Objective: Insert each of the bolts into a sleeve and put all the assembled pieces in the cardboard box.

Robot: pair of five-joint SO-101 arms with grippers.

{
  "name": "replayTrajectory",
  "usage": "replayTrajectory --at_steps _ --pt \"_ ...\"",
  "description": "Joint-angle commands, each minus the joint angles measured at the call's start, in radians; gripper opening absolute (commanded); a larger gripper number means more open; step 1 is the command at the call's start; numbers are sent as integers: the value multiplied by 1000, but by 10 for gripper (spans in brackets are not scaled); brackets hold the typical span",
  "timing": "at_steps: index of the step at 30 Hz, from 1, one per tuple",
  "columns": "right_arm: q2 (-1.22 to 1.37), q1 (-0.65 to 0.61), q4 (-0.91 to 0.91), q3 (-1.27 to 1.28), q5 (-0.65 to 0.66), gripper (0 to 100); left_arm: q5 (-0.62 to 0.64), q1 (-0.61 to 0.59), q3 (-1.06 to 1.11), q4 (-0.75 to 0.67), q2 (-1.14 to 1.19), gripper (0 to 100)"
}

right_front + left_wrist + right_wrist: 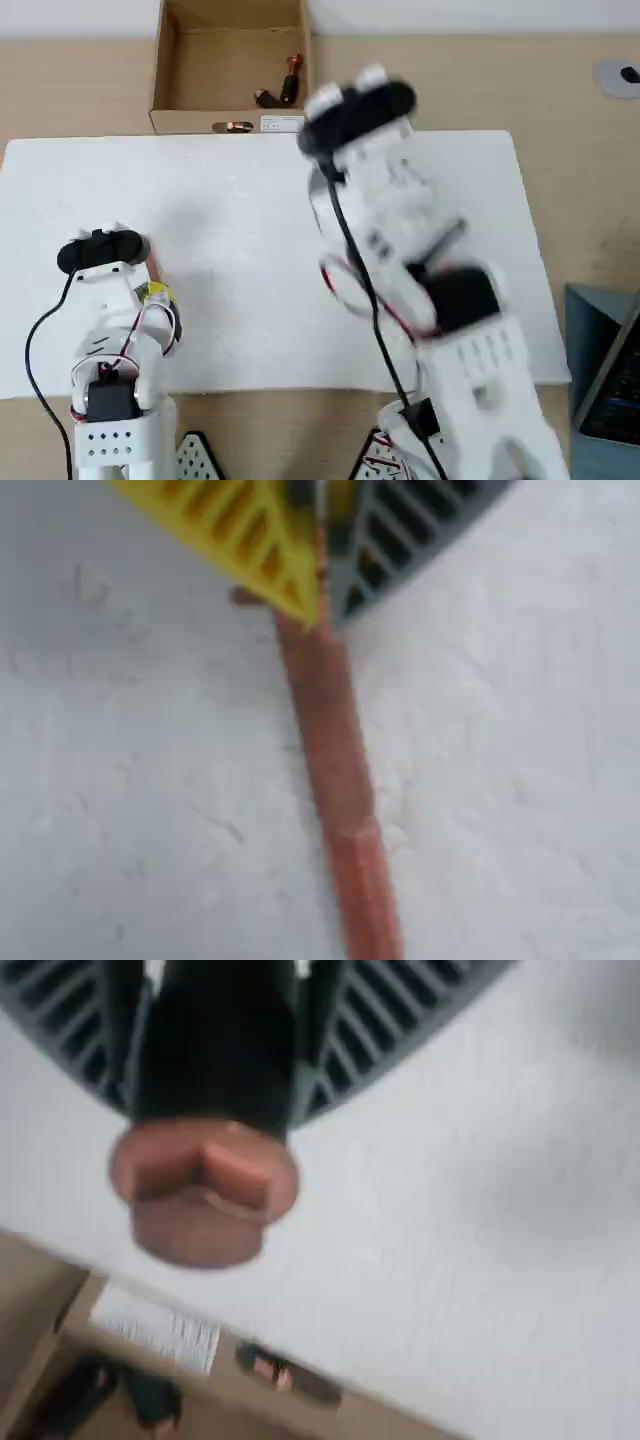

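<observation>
My left gripper [322, 605] has its yellow and grey fingers shut above a copper bolt [335, 770], which lies on the white mat. From above it sits at the mat's left [150, 258]. My right gripper [215, 1110] is shut on a black sleeve [215, 1050], and a copper bolt head [205, 1195] sticks out of the sleeve's end. The right arm's wrist [355, 112] hovers by the near right corner of the cardboard box [160, 70]. Two assembled pieces [290, 78] lie inside the box. Another piece [232, 127] shows through the hole in the box's front wall.
A white foam mat [240, 250] covers the table in front of the box. A white label [160, 1330] is on the box's front wall. A laptop corner [605, 370] sits at the right edge, and a grey disc [620, 75] at the far right.
</observation>
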Motion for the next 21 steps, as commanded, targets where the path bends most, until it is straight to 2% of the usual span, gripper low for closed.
replayTrajectory --at_steps 1,12,21 --pt "219 16 -75 -248 -3 9 -12 -11 2 -34 -7 3" --pt "883 16 -221 -825 133 9 -6 -12 5 -38 -7 3" --pt "1403 16 -226 -1377 284 9 -9 -12 5 -38 -7 3"
